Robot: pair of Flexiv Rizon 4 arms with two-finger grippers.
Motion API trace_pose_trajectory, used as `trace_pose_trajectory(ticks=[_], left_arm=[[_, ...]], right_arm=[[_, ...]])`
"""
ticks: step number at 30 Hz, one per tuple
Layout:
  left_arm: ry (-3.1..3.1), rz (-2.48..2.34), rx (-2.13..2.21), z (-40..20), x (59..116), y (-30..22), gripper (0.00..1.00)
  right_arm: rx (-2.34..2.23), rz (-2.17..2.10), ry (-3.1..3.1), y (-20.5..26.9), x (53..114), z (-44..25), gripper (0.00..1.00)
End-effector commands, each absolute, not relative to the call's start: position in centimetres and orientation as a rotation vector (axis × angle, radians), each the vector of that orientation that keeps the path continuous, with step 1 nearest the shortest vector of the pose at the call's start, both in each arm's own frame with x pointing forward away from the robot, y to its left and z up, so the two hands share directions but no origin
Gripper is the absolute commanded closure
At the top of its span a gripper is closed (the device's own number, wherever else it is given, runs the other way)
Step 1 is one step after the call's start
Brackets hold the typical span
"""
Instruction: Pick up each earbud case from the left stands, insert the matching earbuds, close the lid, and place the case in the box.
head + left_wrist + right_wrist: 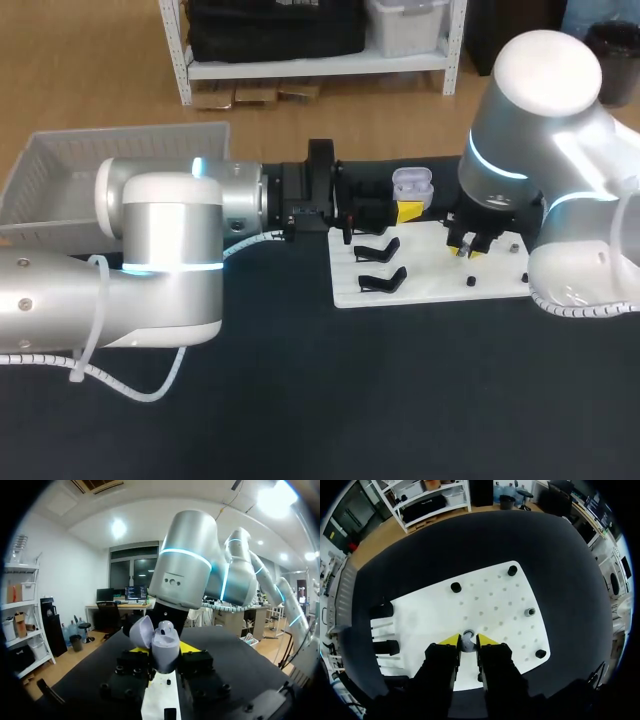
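Between the jaws of my left gripper (164, 666), I am clamping a smooth, rounded lavender earbud case (165, 642), lid hinged open. My right gripper (468, 641) is pinching a small round grey earbud (467, 645) between its yellow tips, over the flat white perforated board (495, 600).

A black table (300, 420), matte and broad; evenly lit throughout.

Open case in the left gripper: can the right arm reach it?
Probably yes. The right gripper sits low over the white board close beside the earbud case, which the left gripper holds lid-open; nothing stands between them.
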State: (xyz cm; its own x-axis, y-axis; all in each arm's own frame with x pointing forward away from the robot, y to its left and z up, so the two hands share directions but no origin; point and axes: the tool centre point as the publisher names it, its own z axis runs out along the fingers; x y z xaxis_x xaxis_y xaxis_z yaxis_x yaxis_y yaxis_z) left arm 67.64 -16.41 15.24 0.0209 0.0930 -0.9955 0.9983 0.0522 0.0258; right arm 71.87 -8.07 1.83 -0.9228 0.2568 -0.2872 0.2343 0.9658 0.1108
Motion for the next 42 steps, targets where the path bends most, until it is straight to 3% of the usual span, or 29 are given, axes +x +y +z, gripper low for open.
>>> trace_pose_trajectory(ticks=[1,3,4,22,31,42], left_arm=[[1.277,-1.101,1.237,15.1,67.4,-16.4,1.0],[1.277,-1.101,1.237,15.1,67.4,-16.4,1.0],[1.277,-1.101,1.237,15.1,67.4,-16.4,1.0],[1.277,-1.101,1.237,15.1,67.4,-16.4,1.0],[1.277,-1.101,1.237,15.1,67.4,-16.4,1.0],[1.277,-1.101,1.237,15.1,67.4,-16.4,1.0]], right_arm=[[0.361,0.104,2.814,-8.0,71.9,1.8,0.87],[0.363,0.1,2.813,-8.0,71.9,1.8,0.93],[0.365,0.098,2.814,-8.0,71.9,1.8,1.0],[0.408,0.114,2.884,-10.4,69.9,8.4,1.0],[0.179,0.108,2.952,-10.8,67.0,14.5,1.0],[-0.411,0.05,3.006,-7.2,63.4,20.1,1.0]])
